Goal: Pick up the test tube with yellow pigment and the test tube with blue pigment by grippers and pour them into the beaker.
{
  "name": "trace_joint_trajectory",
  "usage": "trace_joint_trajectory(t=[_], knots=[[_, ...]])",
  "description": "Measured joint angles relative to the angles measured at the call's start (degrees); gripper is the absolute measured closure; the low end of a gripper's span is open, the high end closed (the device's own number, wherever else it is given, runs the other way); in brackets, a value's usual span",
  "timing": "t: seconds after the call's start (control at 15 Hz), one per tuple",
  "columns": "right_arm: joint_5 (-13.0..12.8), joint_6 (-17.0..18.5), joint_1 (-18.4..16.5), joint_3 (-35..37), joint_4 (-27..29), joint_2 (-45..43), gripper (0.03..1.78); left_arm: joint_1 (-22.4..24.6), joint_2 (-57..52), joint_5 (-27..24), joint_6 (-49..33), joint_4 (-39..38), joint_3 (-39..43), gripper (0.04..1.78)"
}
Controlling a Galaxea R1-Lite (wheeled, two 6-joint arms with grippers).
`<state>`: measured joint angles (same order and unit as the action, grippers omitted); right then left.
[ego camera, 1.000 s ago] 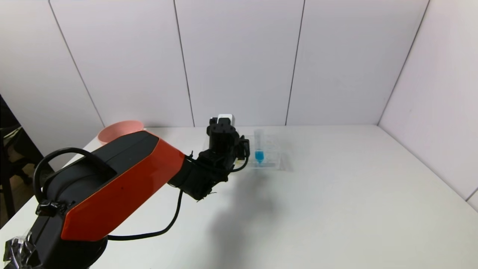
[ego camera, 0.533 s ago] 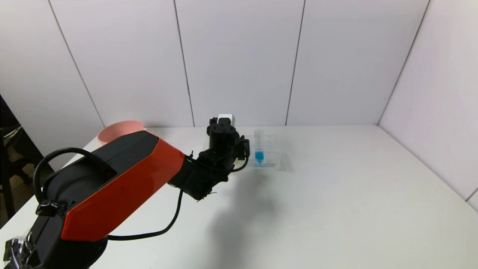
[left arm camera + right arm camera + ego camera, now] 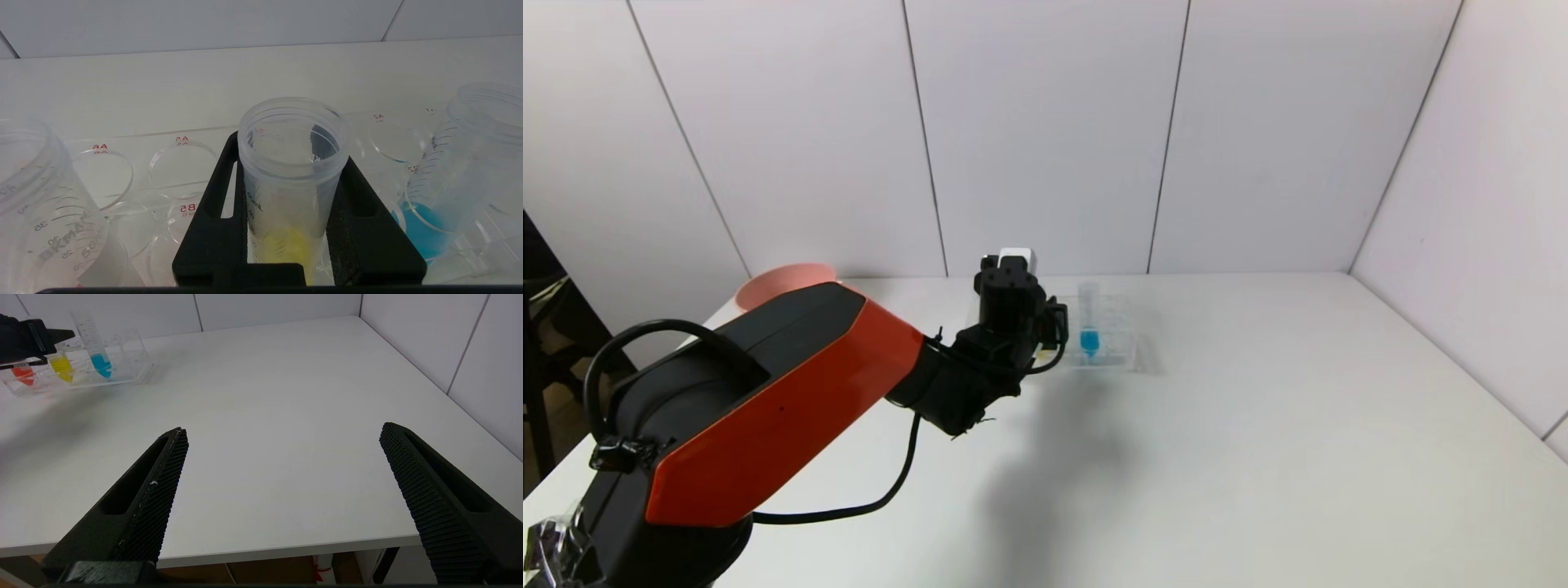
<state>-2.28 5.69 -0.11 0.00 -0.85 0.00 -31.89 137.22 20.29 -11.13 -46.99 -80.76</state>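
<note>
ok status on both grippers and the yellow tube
Left gripper shut on yellow tube, still in rack. Right gripper open, parked near table edge. Blue tube untouched.

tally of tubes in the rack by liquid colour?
yellow tube, gripped by the left gripper: 1
blue tube: 1
red tube: 1
Total: 3 tubes, all standing in the clear rack.
</note>
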Motion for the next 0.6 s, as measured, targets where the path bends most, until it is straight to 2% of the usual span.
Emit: trace_joint_trajectory(t=[0.6], knots=[[0.0,0.0,0.0,0.0,0.0,0.0,0.1,-1.7,-6.7,0.9,1.0,6.9,-0.2,1.27]])
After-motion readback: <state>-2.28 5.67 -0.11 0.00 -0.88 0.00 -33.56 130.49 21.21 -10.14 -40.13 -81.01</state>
